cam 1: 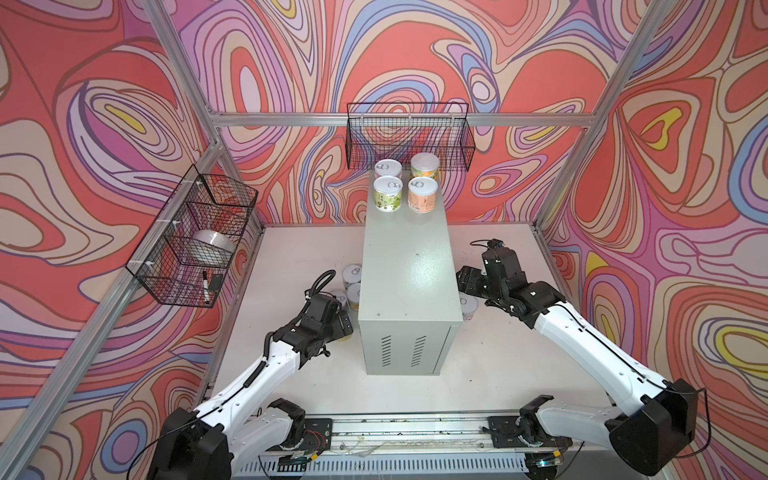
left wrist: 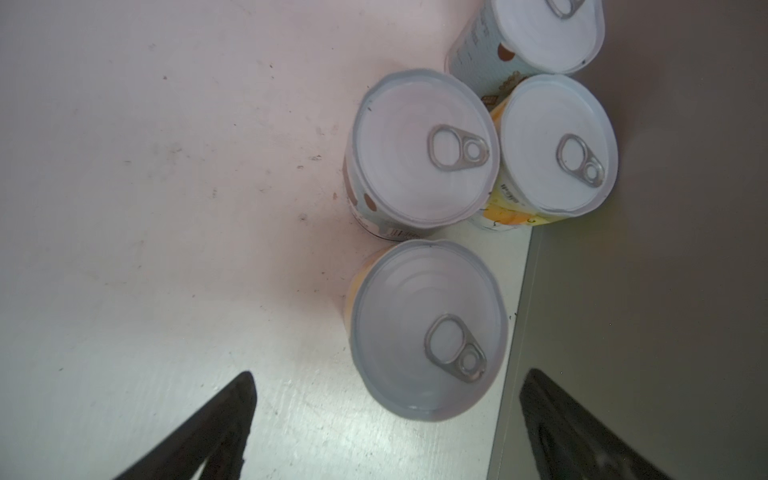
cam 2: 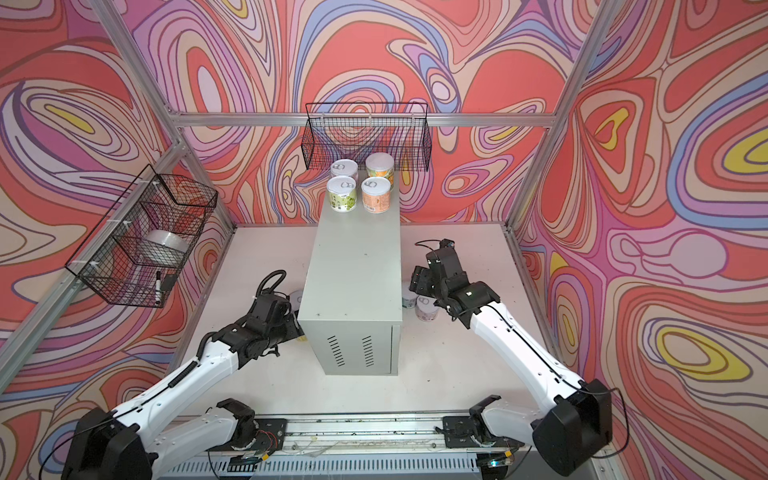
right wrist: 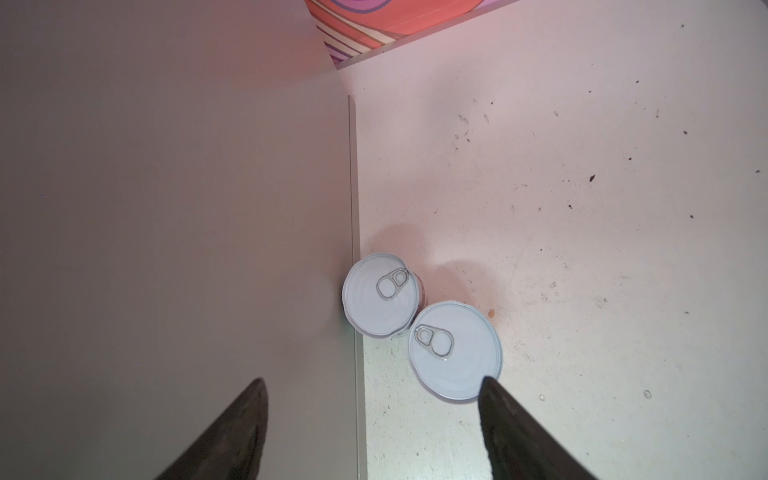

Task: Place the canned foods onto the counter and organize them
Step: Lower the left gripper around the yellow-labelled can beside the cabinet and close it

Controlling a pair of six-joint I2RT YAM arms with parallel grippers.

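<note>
Left hand point(left wrist: 388, 374) wide, right hand point(right wrist: 372, 379) mostly open, both empty, beside the desk point(left wrist: 644, 291). Can point(left wrist: 428, 332): stiff, slick, probably light; pinch its label wall below the rim.

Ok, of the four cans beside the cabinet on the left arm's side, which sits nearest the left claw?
The shaded can just ahead of the open left claw, its lid duller grey; the other three cans cluster farther on.

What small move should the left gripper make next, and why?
Probably lower the left gripper around the nearest can: its jaws stand open with that can partly between them in the wrist view, and the counter holds only four cans.
</note>
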